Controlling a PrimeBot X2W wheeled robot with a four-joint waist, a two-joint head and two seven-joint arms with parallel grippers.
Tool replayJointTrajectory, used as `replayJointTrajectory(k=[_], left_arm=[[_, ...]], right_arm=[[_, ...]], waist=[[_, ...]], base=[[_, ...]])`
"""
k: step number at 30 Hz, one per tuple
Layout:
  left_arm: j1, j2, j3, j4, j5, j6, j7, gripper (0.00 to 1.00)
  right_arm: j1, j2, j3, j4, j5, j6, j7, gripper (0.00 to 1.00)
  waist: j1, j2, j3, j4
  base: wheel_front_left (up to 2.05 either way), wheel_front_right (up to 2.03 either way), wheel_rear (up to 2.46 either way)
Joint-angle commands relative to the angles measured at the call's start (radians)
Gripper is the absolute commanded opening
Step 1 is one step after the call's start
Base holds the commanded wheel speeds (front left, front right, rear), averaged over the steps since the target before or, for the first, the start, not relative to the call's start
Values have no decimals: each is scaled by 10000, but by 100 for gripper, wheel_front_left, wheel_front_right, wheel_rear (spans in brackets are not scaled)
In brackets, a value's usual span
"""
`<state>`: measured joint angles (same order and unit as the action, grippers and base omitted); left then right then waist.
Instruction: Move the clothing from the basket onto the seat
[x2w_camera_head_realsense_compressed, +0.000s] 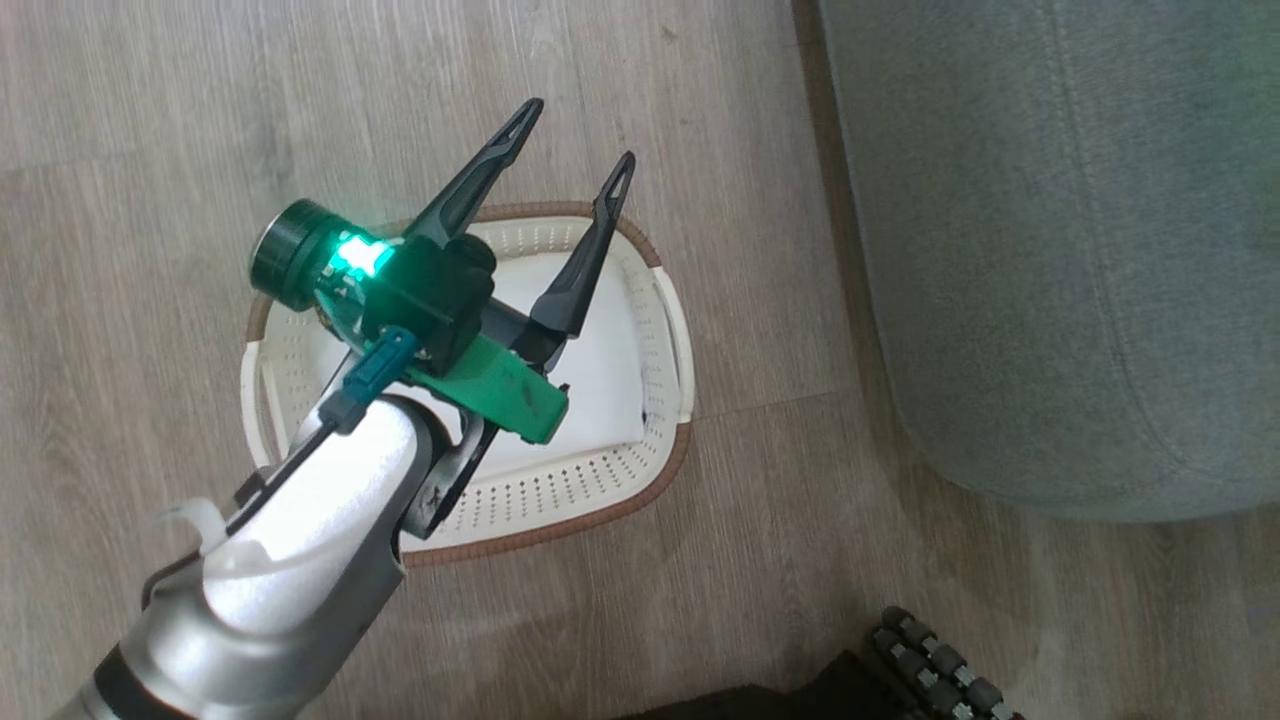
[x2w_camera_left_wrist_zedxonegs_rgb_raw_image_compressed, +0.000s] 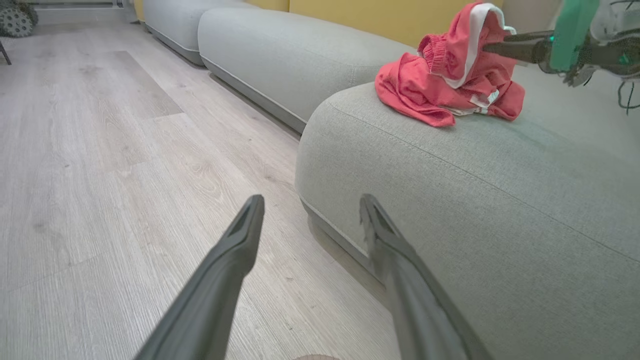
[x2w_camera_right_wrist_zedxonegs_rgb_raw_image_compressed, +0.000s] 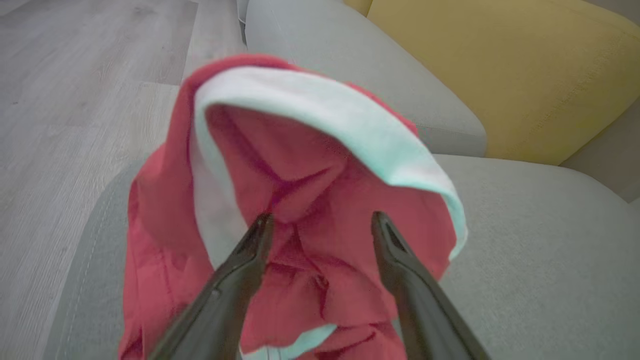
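Okay: right gripper (x2w_camera_right_wrist_zedxonegs_rgb_raw_image_compressed: 321, 217) jaws apart, clothing (x2w_camera_left_wrist_zedxonegs_rgb_raw_image_compressed: 450, 80) heaped on seat (x2w_camera_left_wrist_zedxonegs_rgb_raw_image_compressed: 475, 200), 1 o'clock in left wrist view, fabric touching fingertips (x2w_camera_right_wrist_zedxonegs_rgb_raw_image_compressed: 260, 230). Retract straight back so nothing snags. Left gripper (x2w_camera_head_realsense_compressed: 578, 132) spread wide above basket (x2w_camera_head_realsense_compressed: 600, 480).

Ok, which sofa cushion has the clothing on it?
The seat nearest the left gripper, with the red clothing heaped on top; the two cushions beyond it are bare.

The left gripper (x2w_camera_head_realsense_compressed: 578, 132) hides part of the basket (x2w_camera_head_realsense_compressed: 600, 500), and the clothing (x2w_camera_right_wrist_zedxonegs_rgb_raw_image_compressed: 310, 165) is out of the head view
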<state>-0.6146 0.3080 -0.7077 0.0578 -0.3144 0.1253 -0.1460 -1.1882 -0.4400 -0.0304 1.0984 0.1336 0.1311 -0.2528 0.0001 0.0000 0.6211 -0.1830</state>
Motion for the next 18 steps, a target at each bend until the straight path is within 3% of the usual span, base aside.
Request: replayJointTrajectory(k=[1,11,18], left_arm=[[-127,145,292,-290,-74,70,-85,100],[455,-90,731,122,-659,405,-717,100],[1307,-362,1292,717,-1099,932,-1029,100]], right_arm=[[227,-112,67,-366,58,-4,-89,100],[2034,-111,652,-2301,913,-4,-89,100],[3026,49,1100,-3040,1433,-4,-89,100]], waist=[[-1,0,-100,-60],[-1,0,-1420,-313],[-1,0,-2758,-103]], base=[[0,0,0],[0,0,0],[0,0,0]])
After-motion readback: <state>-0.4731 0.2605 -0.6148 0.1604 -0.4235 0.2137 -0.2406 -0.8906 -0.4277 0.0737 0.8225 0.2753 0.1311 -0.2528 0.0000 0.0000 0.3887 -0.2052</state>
